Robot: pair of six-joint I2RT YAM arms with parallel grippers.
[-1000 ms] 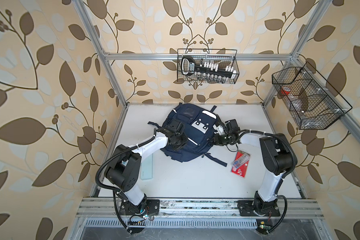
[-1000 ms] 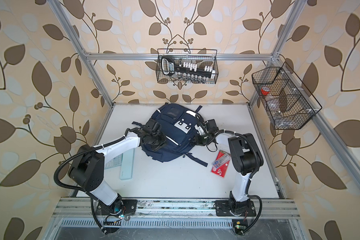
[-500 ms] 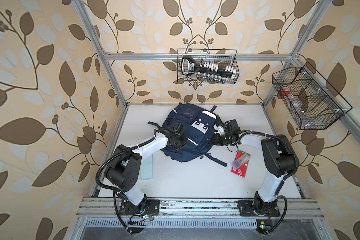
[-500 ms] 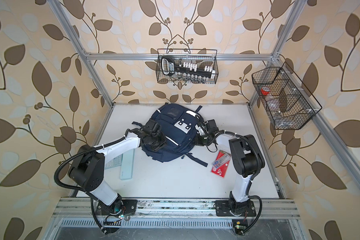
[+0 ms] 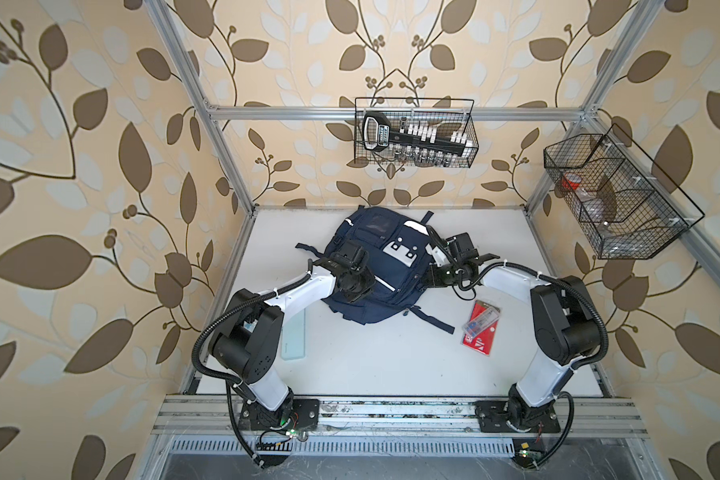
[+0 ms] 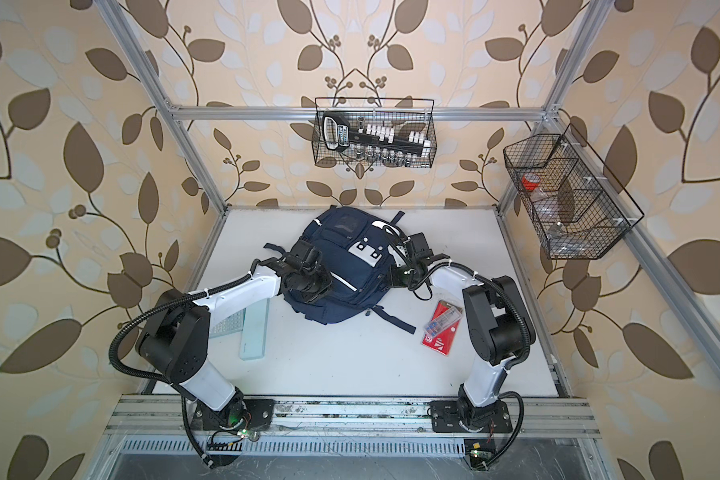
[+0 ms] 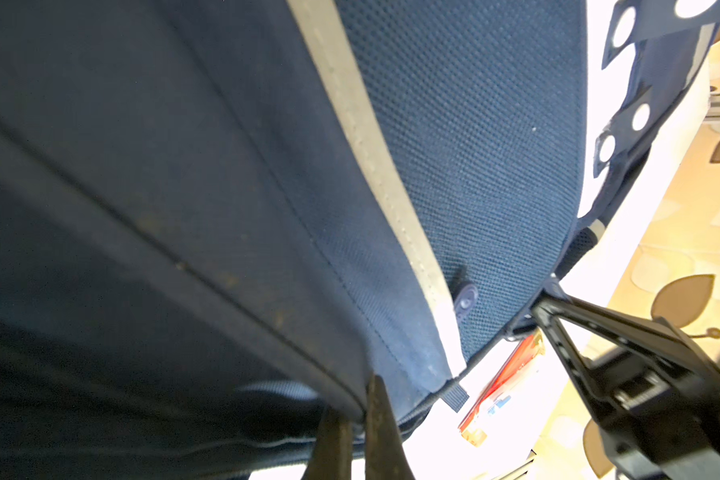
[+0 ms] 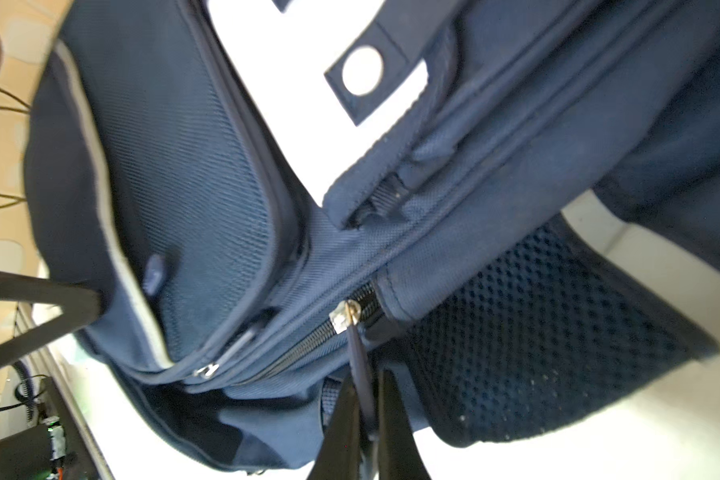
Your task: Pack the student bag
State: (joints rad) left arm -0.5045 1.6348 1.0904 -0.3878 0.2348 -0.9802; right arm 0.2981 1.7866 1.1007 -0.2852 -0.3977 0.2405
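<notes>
Bench (image 5: 371, 365): white, carries everything.
Student bag (image 5: 391, 270): lying mid-bench toward the back; main zip looks shut, so nothing seems packed yet.
Green case (image 5: 294, 336), red packet (image 5: 481, 328): loose on the bench either side of the bag, waiting to go in.
Left claw (image 7: 358, 399): closed, pinching a bag seam.
Right claw (image 8: 364, 399): closed on the zip tab (image 8: 357, 349); opening seems to be the step in hand.

The white tabletop (image 5: 371, 365) carries the student bag (image 5: 395, 282) near its far edge, a red packet (image 5: 481, 328) toward the right edge and a pale green case (image 5: 294, 336) near the left edge.
</notes>
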